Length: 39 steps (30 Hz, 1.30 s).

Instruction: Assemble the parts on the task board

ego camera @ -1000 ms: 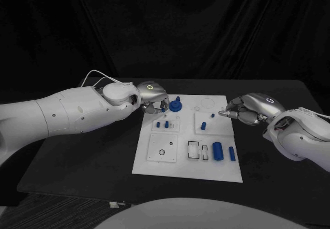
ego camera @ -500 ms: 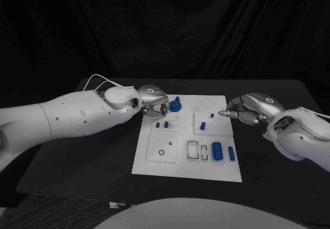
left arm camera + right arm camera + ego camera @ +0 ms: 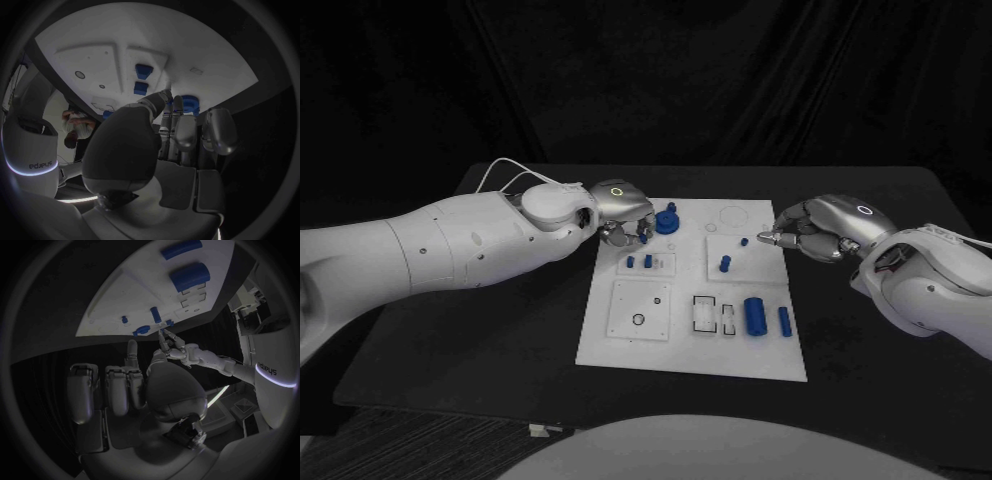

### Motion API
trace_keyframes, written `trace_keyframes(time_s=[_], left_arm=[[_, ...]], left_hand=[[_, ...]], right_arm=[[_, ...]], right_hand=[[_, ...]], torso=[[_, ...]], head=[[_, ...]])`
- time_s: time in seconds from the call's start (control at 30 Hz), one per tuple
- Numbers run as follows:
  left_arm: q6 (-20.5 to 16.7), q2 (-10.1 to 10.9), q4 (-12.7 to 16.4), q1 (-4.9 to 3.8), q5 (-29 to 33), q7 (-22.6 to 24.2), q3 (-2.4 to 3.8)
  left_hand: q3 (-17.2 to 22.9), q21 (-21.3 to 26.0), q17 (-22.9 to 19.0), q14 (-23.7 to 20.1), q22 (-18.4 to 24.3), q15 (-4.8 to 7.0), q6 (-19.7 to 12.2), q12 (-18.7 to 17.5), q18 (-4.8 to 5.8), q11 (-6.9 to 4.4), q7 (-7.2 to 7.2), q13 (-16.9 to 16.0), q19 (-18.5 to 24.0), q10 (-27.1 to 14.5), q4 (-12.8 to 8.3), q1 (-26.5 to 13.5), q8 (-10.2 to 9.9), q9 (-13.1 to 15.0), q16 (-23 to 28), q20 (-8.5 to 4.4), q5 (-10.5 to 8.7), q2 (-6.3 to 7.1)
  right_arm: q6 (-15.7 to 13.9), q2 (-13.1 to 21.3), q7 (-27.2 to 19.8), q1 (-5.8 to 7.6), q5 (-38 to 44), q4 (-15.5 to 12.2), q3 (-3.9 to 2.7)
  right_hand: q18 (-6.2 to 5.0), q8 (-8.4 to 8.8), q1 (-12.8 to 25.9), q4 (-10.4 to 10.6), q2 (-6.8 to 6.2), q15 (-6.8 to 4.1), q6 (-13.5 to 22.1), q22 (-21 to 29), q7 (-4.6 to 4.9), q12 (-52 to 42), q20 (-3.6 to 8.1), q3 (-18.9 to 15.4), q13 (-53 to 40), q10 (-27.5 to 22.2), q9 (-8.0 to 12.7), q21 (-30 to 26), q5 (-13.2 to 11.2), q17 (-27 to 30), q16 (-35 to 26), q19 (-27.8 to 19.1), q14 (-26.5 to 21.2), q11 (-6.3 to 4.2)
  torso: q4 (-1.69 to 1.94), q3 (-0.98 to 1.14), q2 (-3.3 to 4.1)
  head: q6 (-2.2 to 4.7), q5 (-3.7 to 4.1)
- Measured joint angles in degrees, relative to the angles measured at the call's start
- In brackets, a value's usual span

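Note:
The white task board point(image 3: 689, 345) lies in the middle of the table. A round blue part point(image 3: 669, 220) stands near its far left corner. My left hand point(image 3: 620, 208) hangs just left of that part, fingertips pointing down at the board's edge. In the left wrist view the thumb and fingertips point(image 3: 167, 96) come close together beside the round blue part point(image 3: 189, 104); whether they pinch anything is hidden. My right hand point(image 3: 815, 230) rests at the board's right edge with its fingers curled in on nothing. Two small blue pegs point(image 3: 639, 262) and a blue peg point(image 3: 726, 264) stand mid-board.
A thick blue cylinder point(image 3: 756, 315) and a slim one point(image 3: 786, 321) lie near the board's near right corner, beside two rectangular slots point(image 3: 708, 314). A small ring point(image 3: 638, 320) sits on the near left plate. Black table surrounds the board.
My left arm has swung slightly, and its hand has sunk a little towards the board beside the round blue part. The right hand has stayed where it was.

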<state>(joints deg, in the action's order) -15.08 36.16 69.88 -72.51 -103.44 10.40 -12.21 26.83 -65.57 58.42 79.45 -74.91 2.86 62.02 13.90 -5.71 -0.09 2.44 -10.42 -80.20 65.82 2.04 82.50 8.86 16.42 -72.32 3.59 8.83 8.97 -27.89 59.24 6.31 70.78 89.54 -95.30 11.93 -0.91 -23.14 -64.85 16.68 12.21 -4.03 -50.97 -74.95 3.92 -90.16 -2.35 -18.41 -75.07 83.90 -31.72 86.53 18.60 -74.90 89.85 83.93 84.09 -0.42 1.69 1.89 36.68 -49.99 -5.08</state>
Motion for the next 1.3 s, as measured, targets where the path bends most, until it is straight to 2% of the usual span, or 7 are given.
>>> trace_keyframes(time_s=[0.6,1.0,1.17,1.3], left_arm=[[0.88,-0.75,-0.74,0.46,0.0,-0.4,0.0],[0.98,-1.46,-1.88,0.88,0.0,-0.3,0.03],[1.26,-1.49,-1.92,0.99,0.02,-0.29,0.1],[1.51,-1.5,-2.01,1.12,0.03,-0.3,0.11]], left_hand=[[0.15,0.66,-0.78,-0.43,0.0,0.0,0.0,-0.43,0.0,-0.2,0.0,-0.09,0.0,0.19,-0.15,0.0,-0.21,0.0,0.49,0.0,0.0,0.0],[0.47,1.42,-1.56,-0.83,0.01,0.0,0.0,-0.44,0.0,-0.13,0.0,-0.29,0.35,0.51,-0.48,0.0,-0.59,-0.03,0.94,0.06,0.7,0.01],[0.47,1.7,-1.96,-1.24,0.01,0.0,-0.42,-0.69,0.0,-0.23,0.01,-0.54,0.64,0.61,-0.48,0.0,-0.82,-0.08,1.18,0.2,0.72,0.01],[0.48,1.99,-2.27,-1.45,0.01,0.2,-1.99,-1.28,0.0,-0.22,-0.33,-0.55,0.68,0.6,-0.48,0.01,-1.77,-0.38,1.55,0.16,0.78,0.0]], right_arm=[[0.0,0.11,-0.01,-0.02,0.0,-0.13,0.0],[0.06,0.18,-0.01,-0.12,-0.01,-0.22,0.0],[0.08,0.18,-0.01,-0.27,-0.01,-0.22,0.0],[0.11,0.16,-0.01,-0.43,-0.01,-0.22,0.0]], right_hand=[[0.0,0.0,0.01,0.0,-0.01,0.0,0.0,0.01,0.0,-0.01,0.0,0.0,0.02,0.0,0.0,0.0,0.0,0.0,0.0,0.0,0.0,0.0],[0.0,0.0,0.01,0.0,-0.01,0.0,0.0,0.02,0.0,-0.03,0.0,0.0,-0.02,0.0,-0.01,0.0,0.0,0.0,0.0,0.0,0.0,0.0],[0.0,0.0,0.01,0.0,-0.01,0.0,0.0,0.02,0.0,-0.03,0.0,0.0,-0.03,0.0,-0.01,0.0,0.0,0.0,0.0,0.0,0.0,0.0],[0.0,0.0,0.01,0.0,-0.01,0.0,0.0,0.02,0.0,-0.04,0.0,0.0,-0.02,0.0,-0.01,0.0,0.0,0.0,0.0,0.0,0.0,0.0]], torso=[[0.0,0.0,0.01],[0.0,0.0,-0.01],[0.0,0.0,-0.02],[0.0,-0.01,-0.01]], head=[[0.0,0.05],[0.0,0.08],[0.0,0.0],[0.0,-0.08]])
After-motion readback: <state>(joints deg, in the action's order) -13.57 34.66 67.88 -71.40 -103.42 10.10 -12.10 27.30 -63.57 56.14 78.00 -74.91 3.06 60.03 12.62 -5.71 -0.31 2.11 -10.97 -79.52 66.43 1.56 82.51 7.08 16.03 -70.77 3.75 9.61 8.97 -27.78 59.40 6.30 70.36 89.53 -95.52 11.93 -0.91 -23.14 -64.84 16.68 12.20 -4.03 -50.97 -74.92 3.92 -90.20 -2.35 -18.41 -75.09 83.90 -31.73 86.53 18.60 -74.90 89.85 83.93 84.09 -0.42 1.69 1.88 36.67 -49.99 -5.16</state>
